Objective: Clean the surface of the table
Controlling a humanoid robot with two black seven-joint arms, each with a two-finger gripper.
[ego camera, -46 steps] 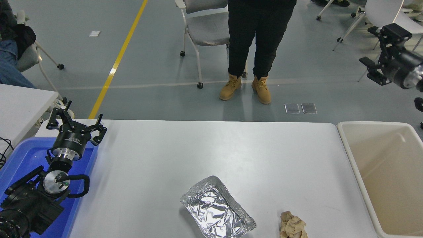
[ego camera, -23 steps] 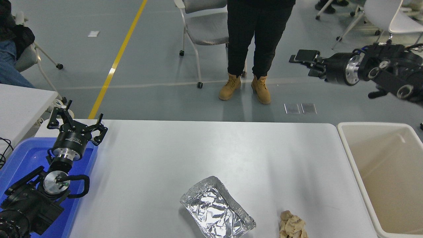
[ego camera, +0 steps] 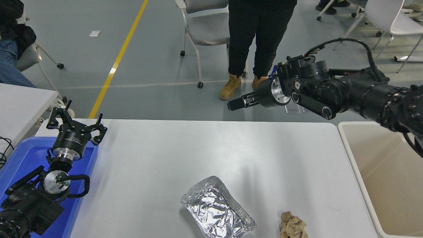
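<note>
Two leftovers, foil tray (ego camera: 218, 208), crumpled paper (ego camera: 292, 225)

Foil tray (ego camera: 218, 207) beside crumpled brown paper (ego camera: 292, 225); beige tub (ego camera: 390, 178) right; blue bin (ego camera: 19, 158) left.

Even, bright overhead lighting, no harsh highlights on the table surface (ego camera: 205, 148). Soft diffuse shadow falls on it below the right arm (ego camera: 347, 92), near the foil tray (ego camera: 216, 208). Foil shows scattered specular glints. Focus sharp throughout; no motion blur evident. Slight wide-angle stretching at frame edges. Colours neutral, faintly cool.
</note>
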